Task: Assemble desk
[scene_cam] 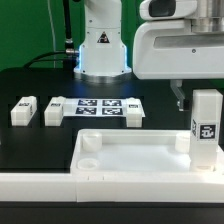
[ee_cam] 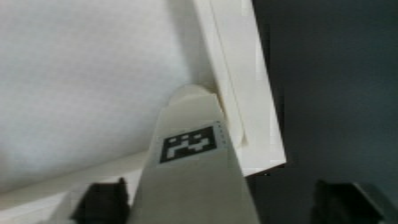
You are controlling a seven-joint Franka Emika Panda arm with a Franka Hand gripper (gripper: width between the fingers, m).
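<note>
Slab [scene_cam: 140, 155]: white, rimmed, lay flat on the near half of the black table [scene_cam: 30, 145]; round sockets showed at its end on the exterior view's left.
Upright leg [scene_cam: 207, 128]: short, square, white; stood on end at the slab's end on the exterior view's right, a black-and-white tag facing the exterior camera. Whether its foot sat in a socket could not be told.
Gripper [ee_cam: 221, 205]: hung directly over the upright leg, its jaws spread with the leg's upper part between them.
Fingers [ee_cam: 333, 200]: dark, one on each side of the leg; in the wrist view a strip of dark table showed between the leg and one finger, while the other finger stood just beside the leg. No pinch was seen.
Leg against slab, wrist view: the leg ran away from the camera, its far end meeting the slab's raised rim, its tag on an upright side face.
Three loose legs [scene_cam: 37, 110]: two lay side by side on the table, far on the exterior view's left, well apart from the gripper, and one just right of the marker board.
Marker board [scene_cam: 98, 108]: flat, tagged, lay just beyond the slab, beside the loose legs.
Rail [scene_cam: 40, 185]: long, white, ran along the near edge, touching the slab's near side.
</note>
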